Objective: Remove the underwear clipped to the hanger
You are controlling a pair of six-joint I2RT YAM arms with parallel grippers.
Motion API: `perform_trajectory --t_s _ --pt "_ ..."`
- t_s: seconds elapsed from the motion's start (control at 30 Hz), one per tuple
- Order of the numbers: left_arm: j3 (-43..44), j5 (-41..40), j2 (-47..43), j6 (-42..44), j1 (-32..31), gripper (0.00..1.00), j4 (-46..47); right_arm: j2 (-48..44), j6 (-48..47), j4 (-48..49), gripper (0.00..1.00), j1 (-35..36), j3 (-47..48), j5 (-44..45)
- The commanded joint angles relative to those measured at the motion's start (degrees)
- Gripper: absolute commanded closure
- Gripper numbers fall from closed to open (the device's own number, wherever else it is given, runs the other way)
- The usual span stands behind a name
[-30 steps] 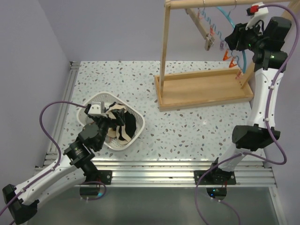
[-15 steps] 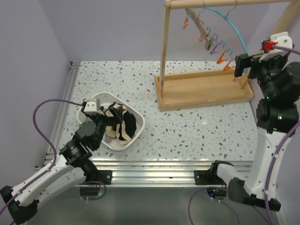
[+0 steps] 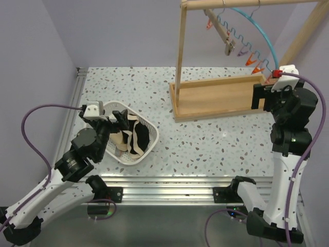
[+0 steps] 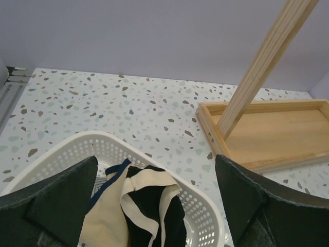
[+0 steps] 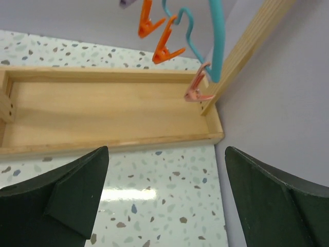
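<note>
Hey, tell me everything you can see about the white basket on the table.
The white basket is plastic-looking, rectangular with rounded corners and perforated walls. It sits upright on the speckled table, left of the wooden rack. Beige and black underwear lies heaped inside. The open left gripper hovers above its near-left end; whether it touches the rim is unclear.

Plenty of open table (image 3: 205, 139) between the basket (image 4: 200, 203) and the wooden rack's tray (image 3: 221, 100), but the rack post (image 3: 180, 51), blue hanger (image 5: 216, 41) and clips (image 5: 164, 51) crowd the space above the right claw (image 5: 165, 154).
</note>
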Motion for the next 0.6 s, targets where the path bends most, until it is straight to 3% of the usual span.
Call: perform_trajectory --t_s 0.0,0.2,0.57 --pt "3.34 -3.18 -2.53 6.8 -0.14 0.0 -2.26 -2.72 0.47 -2.44 0.01 -0.08 -3.9 -4.96" --pt "3.26 -8.99 -5.87 14.71 -0.14 0.0 -5.43 -2.99 8.56 -1.31 0.01 -0.16 -10.49 -13.75" --pt "-8.16 -6.8 -13.6 19.3 -0.14 0.0 -1.13 -2.55 8.74 9.24 0.01 -0.08 -22.37 -9.64"
